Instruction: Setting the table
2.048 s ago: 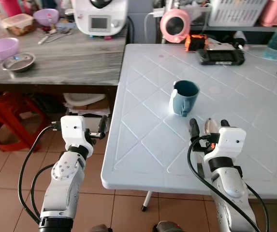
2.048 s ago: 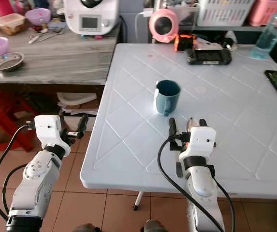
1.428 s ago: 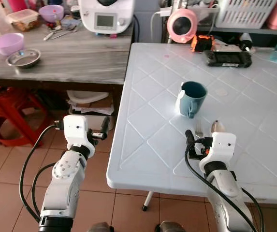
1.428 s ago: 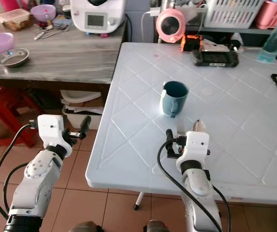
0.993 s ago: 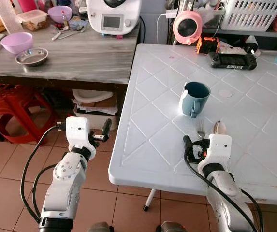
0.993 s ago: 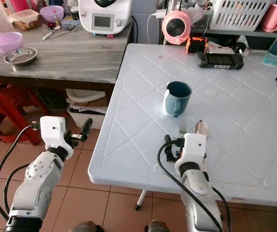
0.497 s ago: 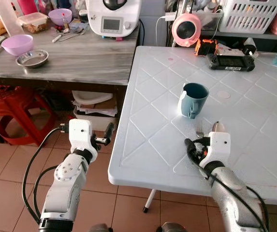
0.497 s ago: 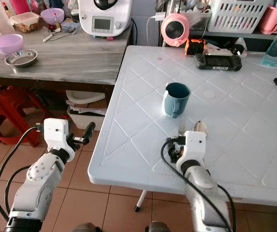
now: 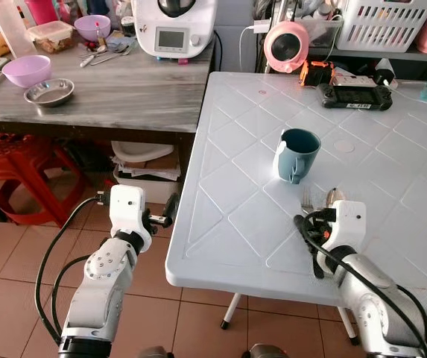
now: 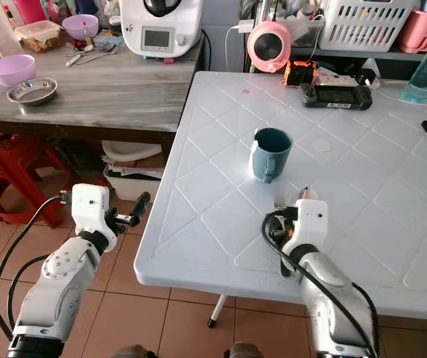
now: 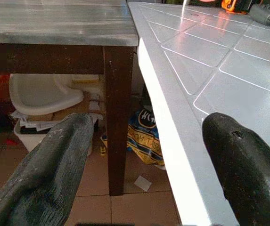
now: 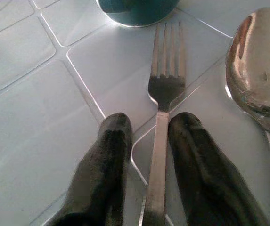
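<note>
A teal mug (image 9: 296, 153) stands upright on the white table (image 9: 228, 201). Just in front of it a steel fork (image 12: 165, 82) and a spoon (image 12: 255, 70) lie flat side by side. My right gripper (image 12: 151, 120) rests low on the table, its two black fingers (image 12: 113, 165) slightly open on either side of the fork's handle, with a thin gap showing. The left gripper (image 11: 149, 155) hangs wide open beside the table's left edge, over the tiled floor, with nothing between its fingers.
A wooden counter (image 9: 116, 97) to the left carries a purple bowl (image 9: 25, 71), a steel dish (image 9: 48, 92) and a white appliance (image 9: 174, 26). A pink fan-like device (image 9: 285, 45) and a black handheld console (image 9: 355, 95) sit at the table's far side. A red stool (image 9: 4, 160) stands under the counter.
The camera has drifted. My right arm has swung round and now reaches in from the lower right. Fork, spoon and mug stay put. The left gripper has edged towards the table's edge.
</note>
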Controlling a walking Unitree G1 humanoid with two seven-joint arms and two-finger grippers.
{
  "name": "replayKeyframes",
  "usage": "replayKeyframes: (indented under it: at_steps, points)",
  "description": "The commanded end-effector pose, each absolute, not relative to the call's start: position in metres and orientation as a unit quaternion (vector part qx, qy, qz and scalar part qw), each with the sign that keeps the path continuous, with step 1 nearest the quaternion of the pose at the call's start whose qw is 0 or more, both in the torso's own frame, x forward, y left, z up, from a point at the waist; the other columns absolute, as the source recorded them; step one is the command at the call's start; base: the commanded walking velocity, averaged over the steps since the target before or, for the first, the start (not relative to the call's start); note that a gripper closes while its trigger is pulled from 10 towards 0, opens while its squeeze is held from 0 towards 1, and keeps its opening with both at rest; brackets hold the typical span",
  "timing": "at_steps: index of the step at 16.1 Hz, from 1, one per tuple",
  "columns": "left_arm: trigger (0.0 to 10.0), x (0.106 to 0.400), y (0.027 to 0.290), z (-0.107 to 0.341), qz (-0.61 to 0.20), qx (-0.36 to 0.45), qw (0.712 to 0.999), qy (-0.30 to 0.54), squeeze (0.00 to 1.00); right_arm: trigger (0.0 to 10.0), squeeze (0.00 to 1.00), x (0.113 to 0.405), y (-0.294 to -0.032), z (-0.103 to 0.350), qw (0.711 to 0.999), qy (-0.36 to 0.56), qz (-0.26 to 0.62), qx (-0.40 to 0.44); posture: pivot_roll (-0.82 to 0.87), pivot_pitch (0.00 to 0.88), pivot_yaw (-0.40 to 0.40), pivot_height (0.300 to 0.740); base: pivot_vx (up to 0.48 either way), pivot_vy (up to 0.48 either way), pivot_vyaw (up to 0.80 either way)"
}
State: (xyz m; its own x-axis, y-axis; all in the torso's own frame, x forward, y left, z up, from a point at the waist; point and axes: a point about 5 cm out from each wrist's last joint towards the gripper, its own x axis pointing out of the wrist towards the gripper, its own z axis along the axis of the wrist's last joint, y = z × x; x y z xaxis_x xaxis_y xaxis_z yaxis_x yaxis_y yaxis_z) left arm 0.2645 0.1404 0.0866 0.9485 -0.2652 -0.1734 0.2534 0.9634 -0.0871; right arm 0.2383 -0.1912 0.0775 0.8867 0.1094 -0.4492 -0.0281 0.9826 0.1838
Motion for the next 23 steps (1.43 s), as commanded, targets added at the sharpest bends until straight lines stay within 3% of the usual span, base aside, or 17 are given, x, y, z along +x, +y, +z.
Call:
replayKeyframes:
  at_steps: [1,8,12,14,19,21,22,23]
  points:
    - [10.0,0.266,0.139,0.087,-0.144,-0.022,0.985,0.098,0.00,0.0,0.00,0.224,-0.193,0.048,0.941,0.320,0.031,0.104,-0.05,0.000,0.063,0.740,0.000,0.000,0.00]
    - [10.0,0.267,0.139,0.086,-0.149,-0.015,0.983,0.105,0.00,0.0,0.00,0.225,-0.197,0.043,0.931,0.341,0.040,0.128,-0.04,0.000,0.065,0.740,0.000,0.000,0.00]
    - [10.0,0.268,0.140,0.088,-0.145,-0.024,0.984,0.099,0.00,0.0,0.00,0.230,-0.194,0.045,0.930,0.324,0.000,0.174,-0.04,0.000,0.064,0.740,0.000,0.000,0.00]
    - [10.0,0.269,0.141,0.088,-0.137,-0.033,0.985,0.101,0.00,0.0,0.00,0.232,-0.184,0.053,0.927,0.310,-0.006,0.214,-0.05,0.000,0.059,0.740,0.000,0.000,0.00]
    - [10.0,0.272,0.139,0.087,-0.133,-0.039,0.985,0.101,0.00,0.0,0.00,0.241,-0.149,0.071,0.926,0.294,0.037,0.235,-0.05,0.000,0.049,0.740,0.000,0.000,0.00]
    - [10.0,0.272,0.140,0.087,-0.131,-0.039,0.985,0.101,0.00,0.0,0.00,0.242,-0.147,0.072,0.928,0.292,0.042,0.229,-0.05,0.000,0.048,0.740,0.000,0.000,0.00]
    - [10.0,0.273,0.140,0.087,-0.129,-0.040,0.986,0.100,0.00,3.6,0.00,0.243,-0.145,0.074,0.932,0.283,0.052,0.219,-0.05,0.000,0.046,0.740,0.000,0.300,0.00]
    - [10.0,0.273,0.141,0.087,-0.130,-0.040,0.986,0.097,0.00,10.0,0.00,0.242,-0.145,0.073,0.934,0.286,0.051,0.207,-0.05,0.000,0.045,0.740,0.000,0.371,0.00]
